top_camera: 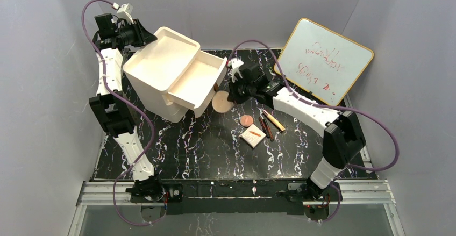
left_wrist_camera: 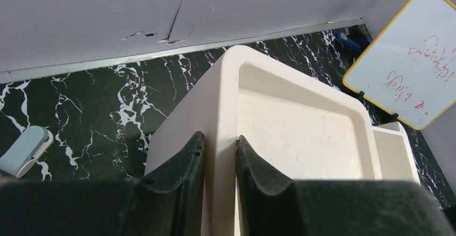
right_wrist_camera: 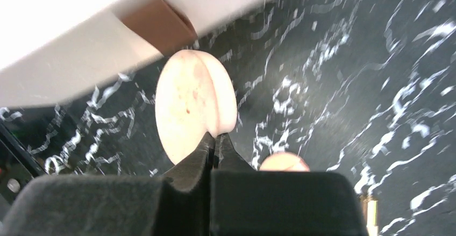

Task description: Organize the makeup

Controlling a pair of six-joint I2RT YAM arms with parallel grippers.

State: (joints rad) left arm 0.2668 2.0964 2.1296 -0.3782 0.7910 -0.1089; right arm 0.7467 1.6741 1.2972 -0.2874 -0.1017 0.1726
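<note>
Top: pencil sticks [top_camera: 269, 124] are being seen flat at 2 o'clock of white pad [top_camera: 253, 136], long axes running 11-to-5 o'clock.
Left wrist: drawer box [left_wrist_camera: 183, 118] wall is being clamped by left gripper [left_wrist_camera: 219, 139].
Right wrist: tan disc [right_wrist_camera: 193, 104] is being pinched edge-on by right gripper [right_wrist_camera: 216, 138], fingers closed.

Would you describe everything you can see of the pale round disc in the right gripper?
The pale round disc is pinkish-cream, soft-looking and thick, with a few reddish specks on its face. The right gripper pinches its near rim, shut on it. It sits by the brown knob of the cream box. Whether it touches the table is unclear.
</note>
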